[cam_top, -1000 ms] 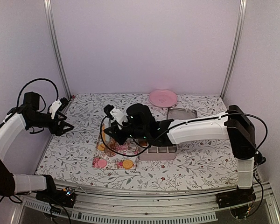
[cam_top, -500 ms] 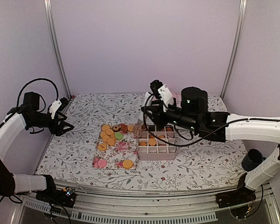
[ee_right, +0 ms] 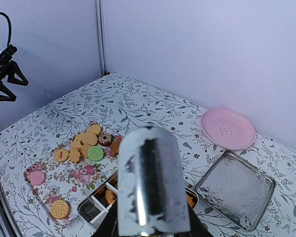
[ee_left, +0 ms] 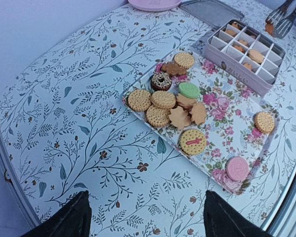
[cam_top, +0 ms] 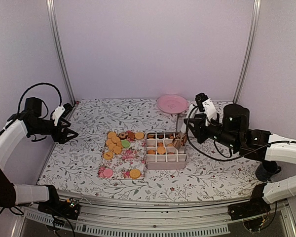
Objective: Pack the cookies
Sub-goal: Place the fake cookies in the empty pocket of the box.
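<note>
Several cookies [cam_top: 117, 143] [ee_left: 163, 101] [ee_right: 88, 140] lie on a floral tray [cam_top: 128, 165], mostly golden, with a green, a pink and a dark one. More cookies sit in a divided box [cam_top: 166, 160] [ee_left: 214, 54] [ee_right: 89, 210] to the tray's right. My right gripper [cam_top: 191, 126] [ee_right: 150, 231] is shut on metal tongs [cam_top: 179, 140] [ee_right: 150, 182] [ee_left: 282, 19]. The tongs' tips hang over the box's right end with a brownish cookie [ee_left: 270, 27] between them. My left gripper [cam_top: 72, 134] [ee_left: 145, 222] is open over bare tablecloth, left of the tray.
A pink plate [cam_top: 172, 103] [ee_right: 228, 128] stands at the back. A flat metal lid [cam_top: 192, 119] [ee_right: 235, 190] lies between it and the box. Purple walls close in the table on three sides.
My right arm has swung from over the floral tray back to the right, carrying the tongs to the box's right end. The left arm has not moved.
</note>
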Robot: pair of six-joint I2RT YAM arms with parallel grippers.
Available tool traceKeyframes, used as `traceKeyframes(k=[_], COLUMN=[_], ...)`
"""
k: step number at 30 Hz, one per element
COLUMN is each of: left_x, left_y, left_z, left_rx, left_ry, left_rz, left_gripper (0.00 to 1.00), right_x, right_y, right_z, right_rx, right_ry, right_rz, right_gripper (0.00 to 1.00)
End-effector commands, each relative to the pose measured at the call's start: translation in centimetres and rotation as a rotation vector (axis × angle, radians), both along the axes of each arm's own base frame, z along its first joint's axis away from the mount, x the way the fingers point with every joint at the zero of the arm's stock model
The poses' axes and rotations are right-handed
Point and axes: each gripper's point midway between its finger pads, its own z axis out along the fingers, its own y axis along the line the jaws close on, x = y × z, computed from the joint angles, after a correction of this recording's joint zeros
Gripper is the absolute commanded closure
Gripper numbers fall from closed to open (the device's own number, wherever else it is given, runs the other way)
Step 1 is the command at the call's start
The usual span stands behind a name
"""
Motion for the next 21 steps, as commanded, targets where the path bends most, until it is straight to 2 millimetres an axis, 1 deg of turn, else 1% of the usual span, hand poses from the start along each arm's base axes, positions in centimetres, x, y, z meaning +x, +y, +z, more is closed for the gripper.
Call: traceKeyframes(k=[1,10,12,17,18,21], left_x=[0.1,0.0,0.0,0.0,0.1,0.1], left_y=[0.1,0.1,0.1,0.1,0.1,0.1], left_z=[0.5,0.5,0.5,0.5,0.5,0.6], left_rx=[-0.009,-0.006,-0.007,-0.005,-0.004,-0.007], left_ry=[-0.013,-0.015,-0.015,-0.016,-0.015,-0.014], left_rz=[0.002,0.003,0.003,0.003,0.004,0.004], left_gripper=[0.21,0.21,0.21,0.21,0.21,0.21], right_x=[0.3,1.0,1.1,1.2,1.2,1.3], right_y=[-0.6,-0.7,-0.7,-0.6,-0.6,-0.5], right_z=[-0.3,-2.3,-2.6,-2.8,-2.8,-2.7], right_rx=[0.02,-0.008,-0.01,-0.002,-0.001,0.0], right_ry=[0.015,0.046,0.051,0.06,0.06,0.059], right_rz=[-0.035,-0.052,-0.052,-0.045,-0.043,-0.04], right_gripper=[0.94,0.93,0.91,0.82,0.76,0.71])
